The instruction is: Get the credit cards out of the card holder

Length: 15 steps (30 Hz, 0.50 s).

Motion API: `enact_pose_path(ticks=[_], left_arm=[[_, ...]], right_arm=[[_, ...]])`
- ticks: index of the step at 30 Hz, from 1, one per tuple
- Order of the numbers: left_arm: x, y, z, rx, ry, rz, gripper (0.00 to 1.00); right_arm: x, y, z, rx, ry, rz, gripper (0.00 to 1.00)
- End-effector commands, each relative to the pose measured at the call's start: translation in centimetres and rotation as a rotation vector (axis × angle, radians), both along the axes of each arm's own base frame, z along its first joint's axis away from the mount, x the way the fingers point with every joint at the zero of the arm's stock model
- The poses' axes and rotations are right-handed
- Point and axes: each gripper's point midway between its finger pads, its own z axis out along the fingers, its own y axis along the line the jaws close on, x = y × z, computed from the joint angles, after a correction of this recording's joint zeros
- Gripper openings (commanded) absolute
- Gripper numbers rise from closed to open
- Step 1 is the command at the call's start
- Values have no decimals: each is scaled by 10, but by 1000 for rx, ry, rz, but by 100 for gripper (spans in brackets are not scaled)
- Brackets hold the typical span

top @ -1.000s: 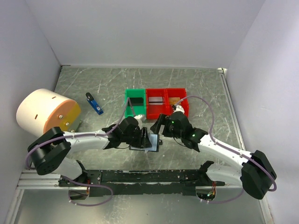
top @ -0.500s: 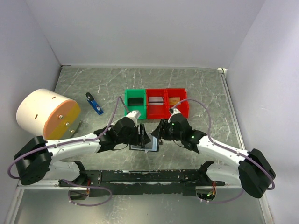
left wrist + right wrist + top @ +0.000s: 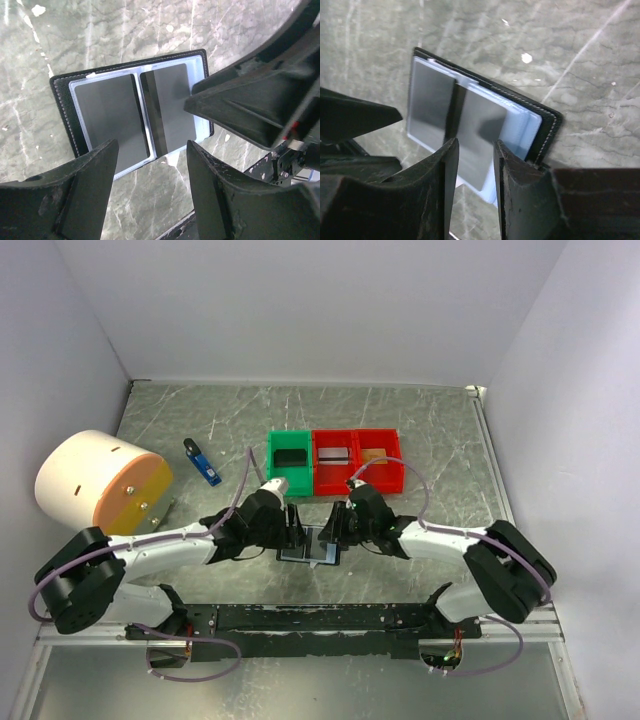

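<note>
step: pull a card from the open wallet | wallet [image 3: 61, 107]: flat on the table [image 3: 125, 30] between both grippers, two grey cards [image 3: 107, 115] in clear sleeves | left gripper [image 3: 151, 150]: jaws wide apart, empty | right gripper [image 3: 475, 145]: jaws at a narrow gap above a card, nothing clamped | advice: left pins wallet; right pinches card edge only, draws level with sleeve

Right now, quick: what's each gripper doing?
Left gripper: open, empty, above the card holder.
Right gripper: open with a narrow gap, over a grey card, holding nothing.
</note>
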Motion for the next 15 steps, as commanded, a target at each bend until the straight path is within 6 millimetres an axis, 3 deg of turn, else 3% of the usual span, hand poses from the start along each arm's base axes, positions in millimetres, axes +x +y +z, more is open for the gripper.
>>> enact_pose_path(ticks=[1, 8, 15], left_arm=[[3, -19, 9, -67, -23, -75, 67], [4, -26, -4, -80, 15, -95, 60], [-2, -38, -19, -141, 71, -108, 50]], right_arm=[[3, -7, -21, -60, 17, -14, 34], [-2, -27, -30, -123, 25, -69, 32], [-9, -32, -37, -123, 43, -80, 32]])
